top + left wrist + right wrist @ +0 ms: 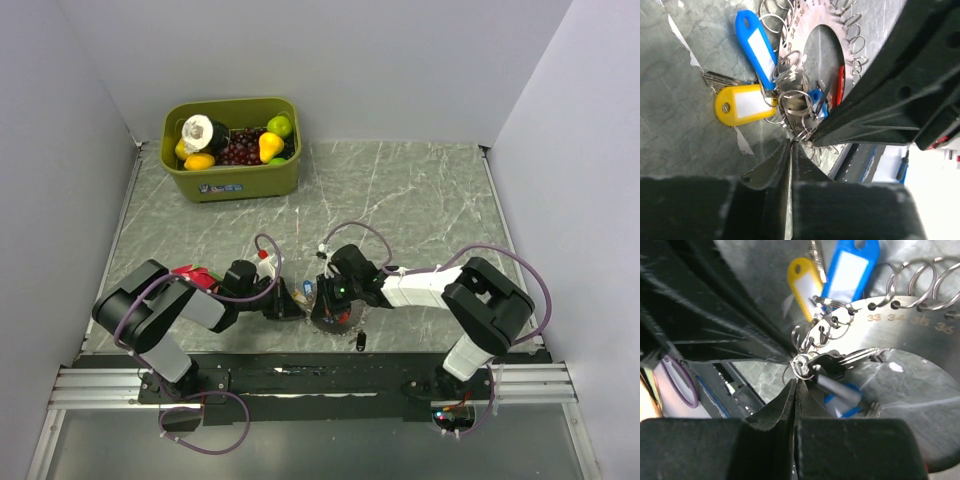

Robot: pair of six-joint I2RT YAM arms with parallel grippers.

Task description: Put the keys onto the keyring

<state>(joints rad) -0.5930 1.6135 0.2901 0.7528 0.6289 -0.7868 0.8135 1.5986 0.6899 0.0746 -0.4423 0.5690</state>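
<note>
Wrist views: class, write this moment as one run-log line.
left gripper: shut | right gripper: shut | both tips at keys by keyring | yellow tag, blue tag: lying alongside | hold on ring: unclear

The top view looks down from above and behind the arm bases, taking in the whole table [420, 200] from afar. Each wrist view looks along its own fingers from very close to the surface, one past the left pincer [791, 145], the other past the right pincer [796, 382]. Both wrist views share the yellow tag [742, 105], the blue tag [757, 47] and the numbered metal disc [900, 325], seen at different angles.
</note>
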